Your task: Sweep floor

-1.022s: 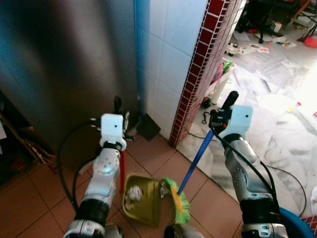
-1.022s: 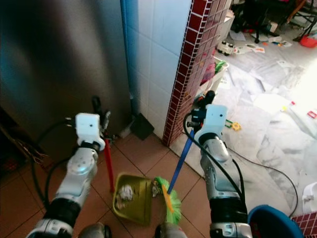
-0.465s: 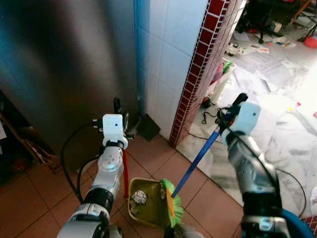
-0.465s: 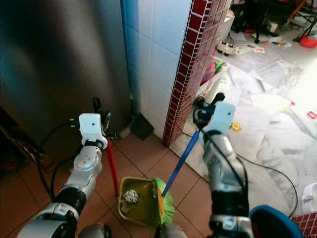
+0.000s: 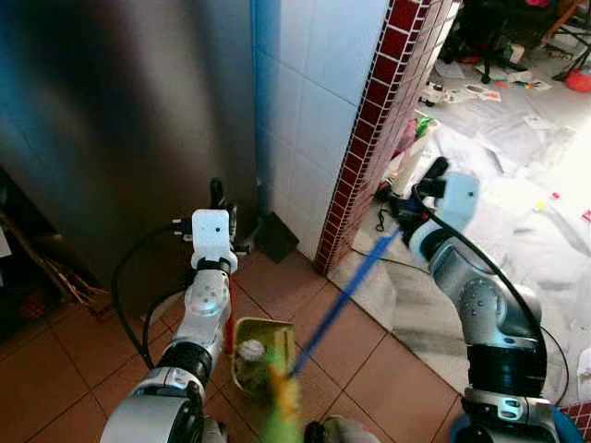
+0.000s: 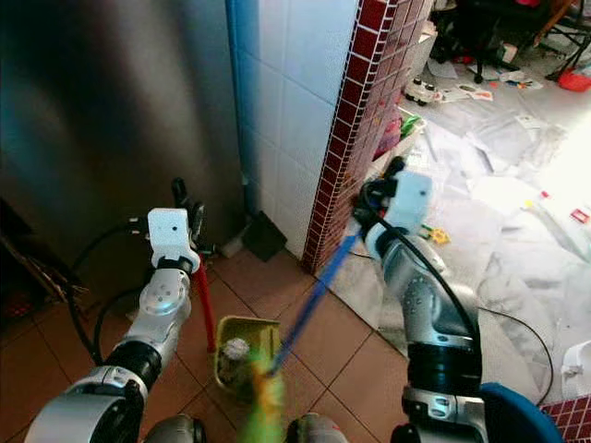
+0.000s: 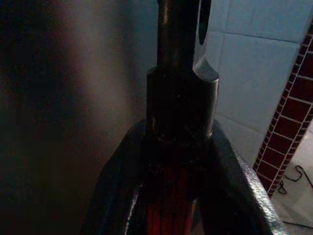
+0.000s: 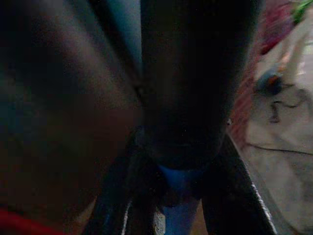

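Nowhere can we read a brand, label or any writing; the papers scattered on the pale floor (image 5: 517, 120) beyond the tiled wall are too small and bright to make out. Much is hard to see: the broom head (image 5: 282, 411) is a green and yellow smear of motion at the lower edge, cut off by the frame; the blue broom handle (image 5: 346, 295) is blurred along its length; our right wrist view is dark and soft, showing little but black fingers (image 8: 230, 181) pressed on a blue shaft. Our right gripper (image 5: 406, 208) is clamped on the top of the broom handle, up beside the red-brick pillar (image 5: 374, 120); our left gripper (image 5: 219, 198) is clamped on the red dustpan handle (image 6: 205, 305), which the left wrist view shows running up between its fingers (image 7: 120, 186) in front of the dark steel panel (image 5: 120, 120). Our green dustpan (image 5: 263, 346) sits on the terracotta tile floor (image 5: 55, 378) between the two arms, with a pale lump of litter (image 5: 247, 350) inside it. Compared with half a second ago, the broom head has swung from the dustpan's right edge to a spot in front of its mouth, nearer us; our right gripper has turned, tilting the handle; the dustpan and left gripper have stayed about where they were.
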Controlling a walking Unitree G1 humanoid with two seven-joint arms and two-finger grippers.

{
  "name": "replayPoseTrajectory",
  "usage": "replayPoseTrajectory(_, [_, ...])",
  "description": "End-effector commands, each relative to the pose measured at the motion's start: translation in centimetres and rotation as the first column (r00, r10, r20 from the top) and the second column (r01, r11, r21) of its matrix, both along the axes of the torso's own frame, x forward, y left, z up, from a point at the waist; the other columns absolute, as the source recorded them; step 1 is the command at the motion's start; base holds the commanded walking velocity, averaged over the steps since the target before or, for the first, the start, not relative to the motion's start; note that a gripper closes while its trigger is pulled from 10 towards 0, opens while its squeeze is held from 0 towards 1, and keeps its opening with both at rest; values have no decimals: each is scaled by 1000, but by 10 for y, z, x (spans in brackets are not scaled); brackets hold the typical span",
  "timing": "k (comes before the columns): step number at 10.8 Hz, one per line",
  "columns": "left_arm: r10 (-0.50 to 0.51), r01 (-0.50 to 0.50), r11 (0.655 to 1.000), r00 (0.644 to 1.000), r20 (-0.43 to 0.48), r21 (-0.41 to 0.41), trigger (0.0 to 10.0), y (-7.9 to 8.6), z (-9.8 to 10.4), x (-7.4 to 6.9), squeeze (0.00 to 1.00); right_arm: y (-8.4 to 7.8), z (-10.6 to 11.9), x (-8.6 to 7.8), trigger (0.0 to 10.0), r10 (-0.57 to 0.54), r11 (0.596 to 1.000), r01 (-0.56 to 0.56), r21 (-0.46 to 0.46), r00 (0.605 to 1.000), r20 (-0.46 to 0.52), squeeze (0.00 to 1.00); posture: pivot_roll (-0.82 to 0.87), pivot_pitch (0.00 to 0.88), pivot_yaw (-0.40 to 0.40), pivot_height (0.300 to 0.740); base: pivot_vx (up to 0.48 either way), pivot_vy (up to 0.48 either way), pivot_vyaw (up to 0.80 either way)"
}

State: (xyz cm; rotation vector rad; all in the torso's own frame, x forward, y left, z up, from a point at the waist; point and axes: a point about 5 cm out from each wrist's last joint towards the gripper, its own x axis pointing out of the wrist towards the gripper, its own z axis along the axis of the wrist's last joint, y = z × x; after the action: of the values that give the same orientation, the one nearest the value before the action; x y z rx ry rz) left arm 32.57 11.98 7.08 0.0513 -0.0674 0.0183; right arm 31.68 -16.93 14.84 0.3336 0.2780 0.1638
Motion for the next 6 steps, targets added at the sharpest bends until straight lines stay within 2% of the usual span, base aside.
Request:
replayPoseTrajectory(1, [-9,10,1000,998,68,-18,10000,-7,14,7,0,-1,11,0,10000,20,1000,-21,17,999,49,0,-176,0,-82,740,0,0,0])
replayPoseTrajectory(2, [-15,17,1000,998,68,-23,10000,-8,14,7,0,-3,22,2,10000,14,1000,-17,24,991,130,0,-174,0,-81,740,0,0,0])
replayPoseTrajectory(3, [-18,20,999,998,66,-29,10000,-8,14,7,0,-5,30,4,10000,14,999,-3,-52,978,209,0,-173,0,-80,740,0,0,0])
replayPoseTrajectory(4, [-27,30,998,998,58,-58,10000,-8,14,8,0,-4,46,5,10000,41,990,8,-144,940,337,0,-172,0,-79,740,0,0,0])
replayPoseTrajectory(5, [-23,27,997,998,50,-75,10000,-8,13,9,0,-3,58,5,10000,55,984,22,-178,907,418,0,-169,0,-79,740,0,0,0])
replayPoseTrajectory(6, [-24,28,997,999,48,-71,10000,-8,13,9,0,-2,62,6,10000,50,985,32,-172,891,452,0,-165,0,-79,740,0,0,0])
